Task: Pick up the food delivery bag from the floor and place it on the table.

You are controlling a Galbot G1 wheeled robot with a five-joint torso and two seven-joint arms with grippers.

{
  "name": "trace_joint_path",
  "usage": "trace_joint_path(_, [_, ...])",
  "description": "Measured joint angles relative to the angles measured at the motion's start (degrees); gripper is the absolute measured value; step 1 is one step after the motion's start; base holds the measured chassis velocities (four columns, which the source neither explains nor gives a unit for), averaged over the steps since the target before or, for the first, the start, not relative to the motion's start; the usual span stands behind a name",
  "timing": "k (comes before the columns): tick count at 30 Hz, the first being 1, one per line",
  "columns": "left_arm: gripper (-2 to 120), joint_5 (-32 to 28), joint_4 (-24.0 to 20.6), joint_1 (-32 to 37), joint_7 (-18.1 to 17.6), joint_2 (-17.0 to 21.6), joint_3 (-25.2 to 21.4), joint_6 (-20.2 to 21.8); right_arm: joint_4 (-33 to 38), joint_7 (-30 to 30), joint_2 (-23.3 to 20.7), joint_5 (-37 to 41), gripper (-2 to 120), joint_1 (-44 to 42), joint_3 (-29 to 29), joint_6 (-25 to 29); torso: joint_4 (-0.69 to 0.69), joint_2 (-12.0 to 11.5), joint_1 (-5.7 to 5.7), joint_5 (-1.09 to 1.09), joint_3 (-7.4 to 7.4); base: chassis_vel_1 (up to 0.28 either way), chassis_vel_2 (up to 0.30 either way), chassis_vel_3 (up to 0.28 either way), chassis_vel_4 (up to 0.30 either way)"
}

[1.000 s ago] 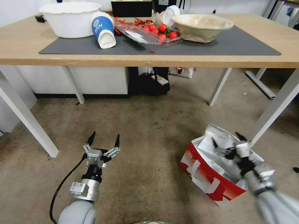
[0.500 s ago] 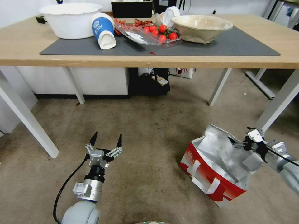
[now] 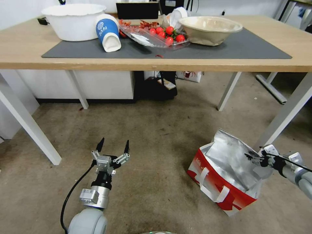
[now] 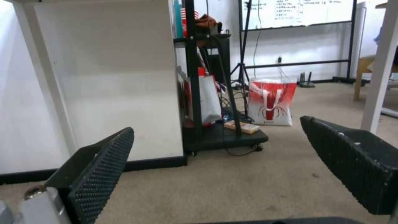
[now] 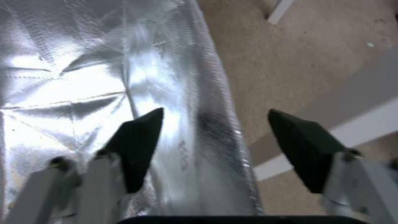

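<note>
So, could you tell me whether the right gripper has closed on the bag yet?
No, the right gripper is open, its fingers astride the bag's foil edge.

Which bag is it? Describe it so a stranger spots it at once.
Start at the table, then look down to the floor by its right front leg. The bag stands open there, red and white outside with silver foil lining, the right gripper at its rim.

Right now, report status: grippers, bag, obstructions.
Right gripper open, straddling the foil edge of the bag. Left gripper open, idle over the floor. Bag on floor, ungripped. Table leg close behind it.
</note>
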Motion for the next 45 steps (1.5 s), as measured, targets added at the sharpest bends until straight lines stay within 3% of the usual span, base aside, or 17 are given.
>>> trace_joint_path(18, [100, 0.0, -0.4, 0.4, -1.5, 0.4, 0.3, -0.9, -0.6, 0.3, 1.2, -1.3, 0, -1.0, 0.2, 1.7, 0.00, 0.0, 0.01, 0.00, 0.00, 0.000, 0.000, 0.000, 0.000])
trace_joint_path(28, [100, -0.2, -0.3, 0.0, -1.1, 0.6, -0.2, -2.7, 3.4, 0.4, 1.3, 2.6, 0, -3.4, 1.7, 2.2, 0.00, 0.1, 0.02, -0.01, 0.00, 0.000, 0.000, 0.000, 0.000])
trace_joint_path(37, [100, -0.4, -0.1, -0.3, -2.3, 1.0, -0.7, -2.1, 21.7, 1.9, 0.6, 11.2, 0, -9.0, 2.7, 0.5, 0.00, 0.1, 0.01, -0.01, 0.00, 0.000, 0.000, 0.000, 0.000])
trace_joint_path(39, [100, -0.7, -0.3, -0.1, -2.3, 1.3, -1.3, -2.0, 28.0, 2.6, -1.1, 13.4, 0, -10.5, 3.2, -0.9, 0.01, 0.1, 0.01, -0.02, 0.00, 0.000, 0.000, 0.000, 0.000])
trace_joint_path(45, [100, -1.4, -0.8, 0.1, -1.8, 1.4, -1.8, -1.7, 37.3, 3.5, -5.3, 16.7, 0, -13.3, 5.5, -2.4, 0.00, 0.1, 0.01, -0.02, 0.00, 0.000, 0.000, 0.000, 0.000])
